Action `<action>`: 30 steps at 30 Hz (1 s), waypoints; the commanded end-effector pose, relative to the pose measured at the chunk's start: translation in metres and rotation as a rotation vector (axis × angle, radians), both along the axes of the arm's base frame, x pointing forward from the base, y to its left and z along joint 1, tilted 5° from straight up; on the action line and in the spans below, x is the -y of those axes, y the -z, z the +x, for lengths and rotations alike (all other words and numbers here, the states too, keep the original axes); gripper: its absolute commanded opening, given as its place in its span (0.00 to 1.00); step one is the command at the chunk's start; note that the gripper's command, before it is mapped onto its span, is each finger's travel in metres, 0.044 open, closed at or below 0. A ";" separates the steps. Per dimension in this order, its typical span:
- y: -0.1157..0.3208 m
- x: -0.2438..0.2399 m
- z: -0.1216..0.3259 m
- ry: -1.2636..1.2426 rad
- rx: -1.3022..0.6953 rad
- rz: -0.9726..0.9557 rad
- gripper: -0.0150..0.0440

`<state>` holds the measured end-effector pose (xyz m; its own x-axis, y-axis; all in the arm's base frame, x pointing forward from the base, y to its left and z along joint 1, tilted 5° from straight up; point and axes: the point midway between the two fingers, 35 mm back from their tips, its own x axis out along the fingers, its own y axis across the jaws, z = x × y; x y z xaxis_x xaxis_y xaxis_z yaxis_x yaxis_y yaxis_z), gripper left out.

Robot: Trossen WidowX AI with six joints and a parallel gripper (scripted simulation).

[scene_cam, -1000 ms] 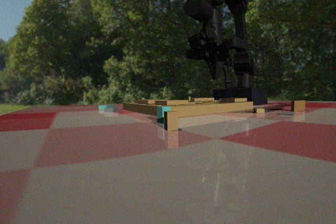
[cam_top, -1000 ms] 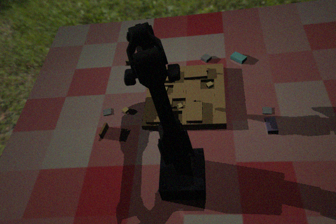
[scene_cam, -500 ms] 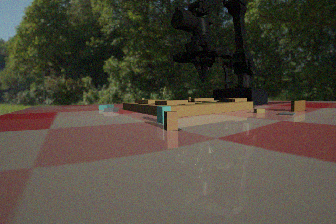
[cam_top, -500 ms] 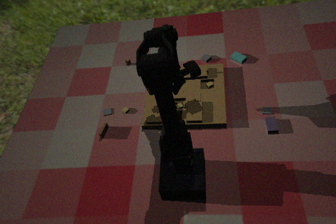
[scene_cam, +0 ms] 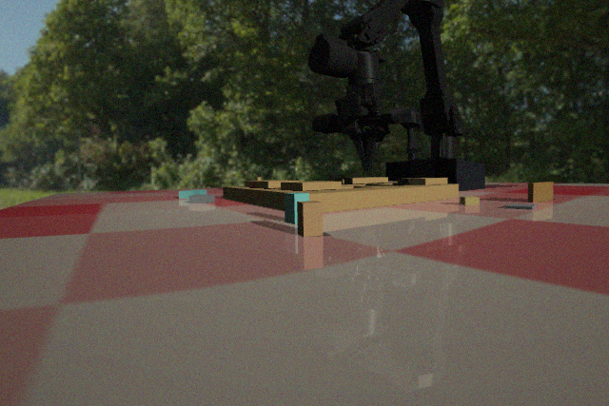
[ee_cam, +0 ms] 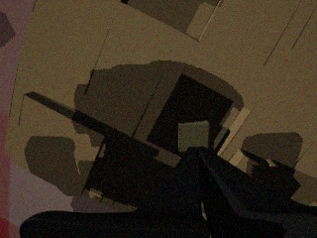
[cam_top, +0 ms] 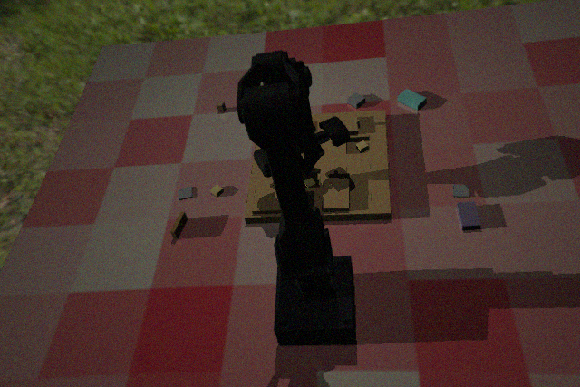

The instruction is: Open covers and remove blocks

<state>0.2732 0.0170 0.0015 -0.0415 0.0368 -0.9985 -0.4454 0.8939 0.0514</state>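
Observation:
The wooden puzzle board [cam_top: 376, 159] [scene_cam: 393, 194] [ee_cam: 54, 55] lies in front of the arm's base. My gripper [scene_cam: 366, 165] [ee_cam: 196, 154] is shut and empty, pointing down low over the board. A pale yellow block [cam_top: 310, 182] [ee_cam: 193, 135] sits in an uncovered well by the fingertips. Another yellow block [cam_top: 362, 145] sits in an uncovered well at the right back. A raised cover [cam_top: 336, 198] lies right of the nearer block's well. A small yellow block [cam_top: 217, 190] [scene_cam: 469, 201] rests on the table left of the board. The arm hides the board's left middle in the top view.
Left of the board are a grey-blue piece [cam_top: 186, 193] and an upright brown piece [cam_top: 178, 225] [scene_cam: 540, 191]. A small brown piece [cam_top: 221, 107] stands at the back left. Grey [cam_top: 356, 101] and teal [cam_top: 411, 99] pieces lie behind; a purple block [cam_top: 468, 215] lies right.

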 end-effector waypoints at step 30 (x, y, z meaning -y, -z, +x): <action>0.028 0.000 0.002 -0.005 -0.005 -0.005 0.25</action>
